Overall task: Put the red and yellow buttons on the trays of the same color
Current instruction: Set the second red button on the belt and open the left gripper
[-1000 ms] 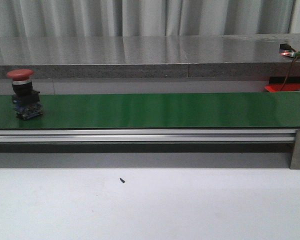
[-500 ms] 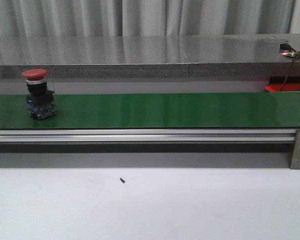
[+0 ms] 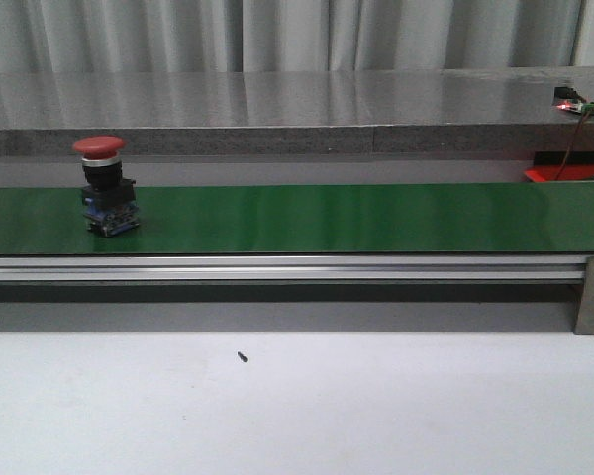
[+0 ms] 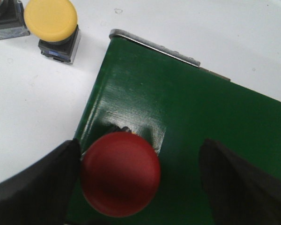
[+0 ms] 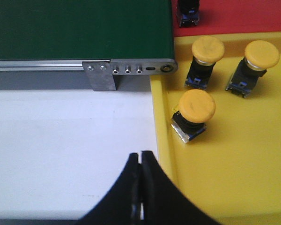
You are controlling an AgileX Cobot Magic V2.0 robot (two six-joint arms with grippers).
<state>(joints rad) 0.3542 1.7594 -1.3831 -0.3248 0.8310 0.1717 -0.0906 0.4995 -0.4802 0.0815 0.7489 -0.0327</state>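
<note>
From the front, a red mushroom-capped push button (image 3: 105, 188) on a black and blue body stood upright on the long green conveyor belt (image 3: 376, 218), toward its left end. No gripper or arm appeared in this view. A silver aluminium rail (image 3: 277, 267) ran along the belt's near edge.

In the left wrist view, the left gripper (image 4: 140, 183) hung over the belt's end with its black fingers (image 4: 234, 183) spread wide. A round red button cap (image 4: 120, 173) sat between them, close against one finger and well apart from the other. A yellow-capped button (image 4: 54, 26) stood on the white table (image 4: 33, 108) beside the belt.

In the right wrist view, the right gripper (image 5: 141, 187) had its dark fingers pressed together, holding nothing, above the white table at the edge of the yellow plastic tray (image 5: 243, 159). Three yellow-capped buttons (image 5: 193, 112) rested in that tray, apart from the fingers. A red tray (image 5: 243, 14) lay beyond.
</note>
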